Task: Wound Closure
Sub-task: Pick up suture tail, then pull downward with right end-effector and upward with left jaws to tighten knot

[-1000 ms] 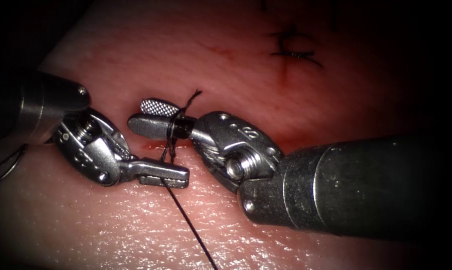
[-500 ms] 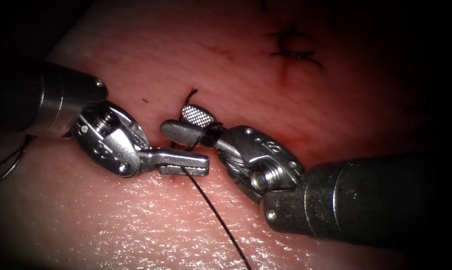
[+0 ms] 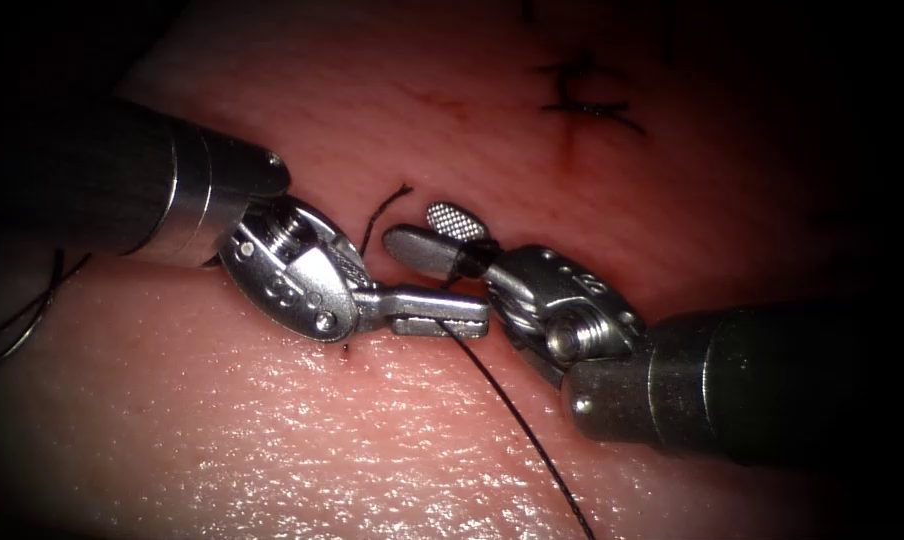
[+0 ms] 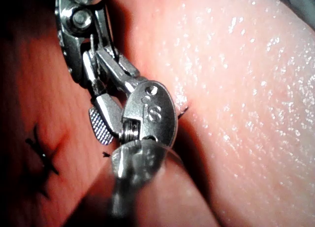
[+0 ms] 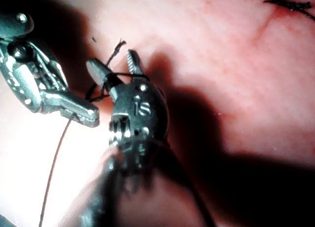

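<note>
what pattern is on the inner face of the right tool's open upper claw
A fine cross-hatched grid on the silver metal right claw face, clearest in the endoscope view.

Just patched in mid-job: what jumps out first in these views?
Two claws meet tip to tip over the cut at the middle of the tissue. The left claw is shut on the thread, which trails off toward the near edge. The right claw stands open with thread wrapped around it behind the jaws, and a short cut end curls up beside it; a finished stitch sits farther back.
</note>
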